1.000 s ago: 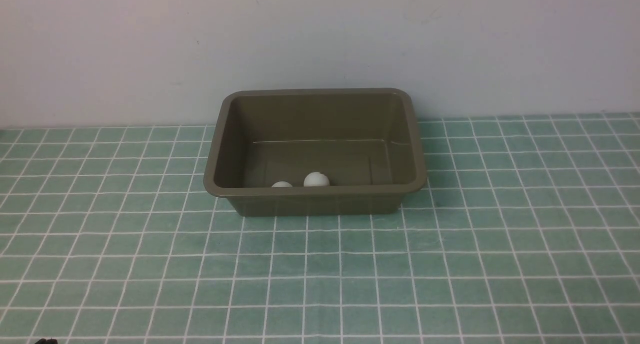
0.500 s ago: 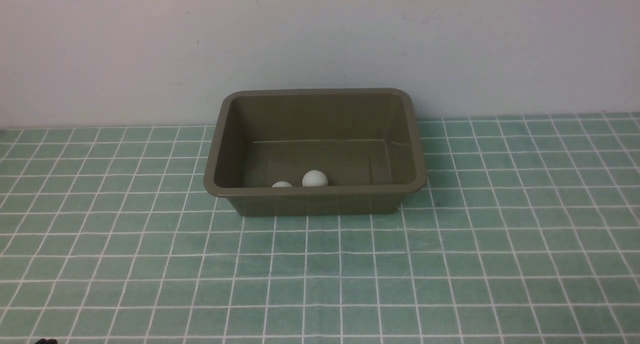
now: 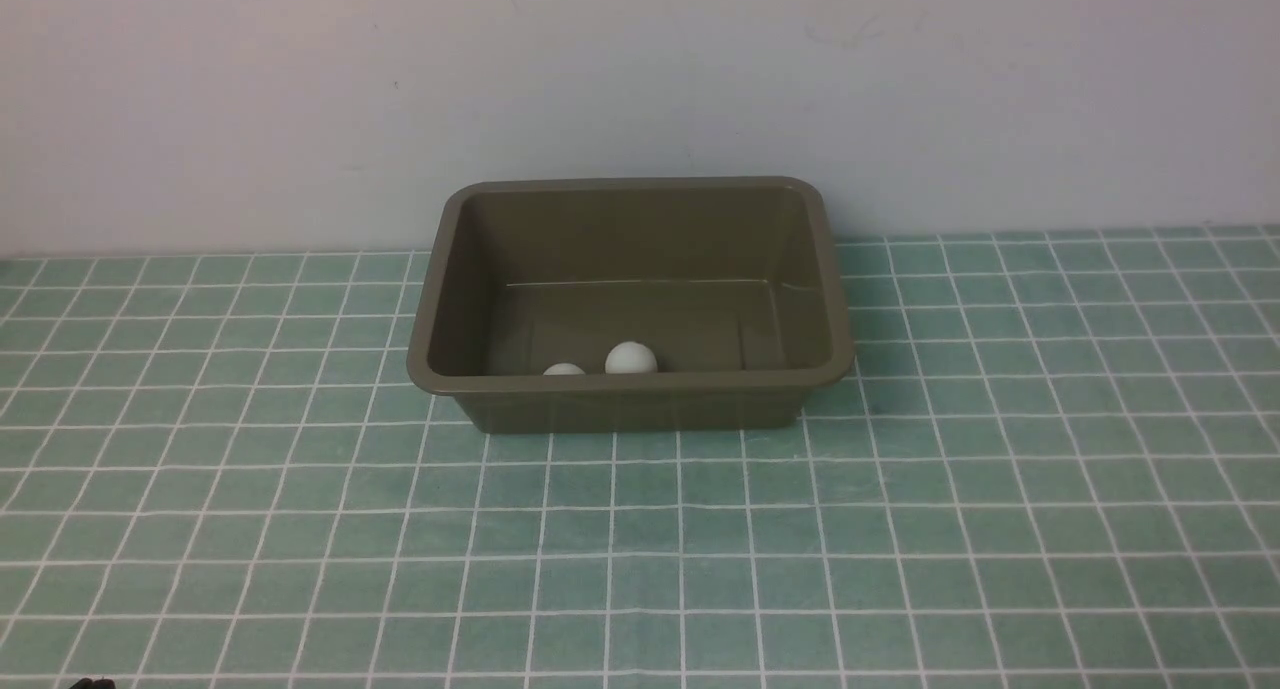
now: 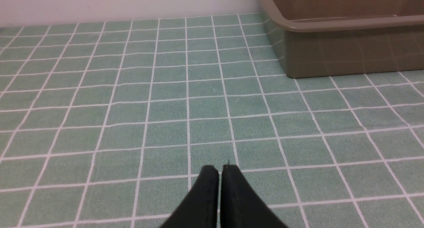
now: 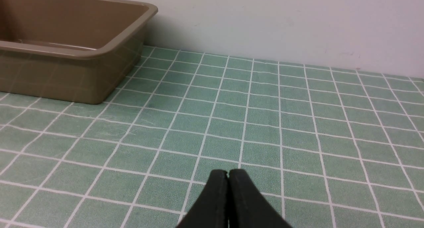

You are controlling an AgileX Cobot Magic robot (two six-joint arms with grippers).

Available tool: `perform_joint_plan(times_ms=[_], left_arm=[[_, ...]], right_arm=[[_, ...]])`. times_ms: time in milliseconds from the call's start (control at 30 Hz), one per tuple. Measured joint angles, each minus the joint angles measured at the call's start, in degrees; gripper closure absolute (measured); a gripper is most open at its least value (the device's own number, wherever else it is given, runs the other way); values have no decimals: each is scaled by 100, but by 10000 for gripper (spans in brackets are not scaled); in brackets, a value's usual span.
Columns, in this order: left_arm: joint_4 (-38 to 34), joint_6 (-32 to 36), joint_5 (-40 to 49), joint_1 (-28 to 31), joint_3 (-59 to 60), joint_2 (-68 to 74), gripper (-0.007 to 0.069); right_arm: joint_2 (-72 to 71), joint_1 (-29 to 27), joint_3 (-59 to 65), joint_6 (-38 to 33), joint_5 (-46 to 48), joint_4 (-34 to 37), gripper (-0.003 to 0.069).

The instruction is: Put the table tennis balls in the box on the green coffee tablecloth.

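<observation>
Front view, table tennis balls (image 3: 631, 358) in box (image 3: 630, 405) (fingers (image 4: 212, 188) far off)

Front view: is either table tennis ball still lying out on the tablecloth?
No, both table tennis balls sit inside the box, near its front wall, and the green tablecloth around it shows no ball.

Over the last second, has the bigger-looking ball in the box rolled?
Barely: against the near rim of the box, the ball sits about where it did, beside the other ball; any drift is too slight to call.

Open tablecloth (image 3: 640, 549) all around, only the box (image 3: 630, 404) against the wall (image 3: 640, 89).
</observation>
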Motion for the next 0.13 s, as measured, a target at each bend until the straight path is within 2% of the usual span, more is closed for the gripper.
perform_joint_plan(times_ms=[133], left_arm=[[0, 0, 0, 0, 0, 0, 629]], right_arm=[[0, 0, 0, 0, 0, 0, 676]])
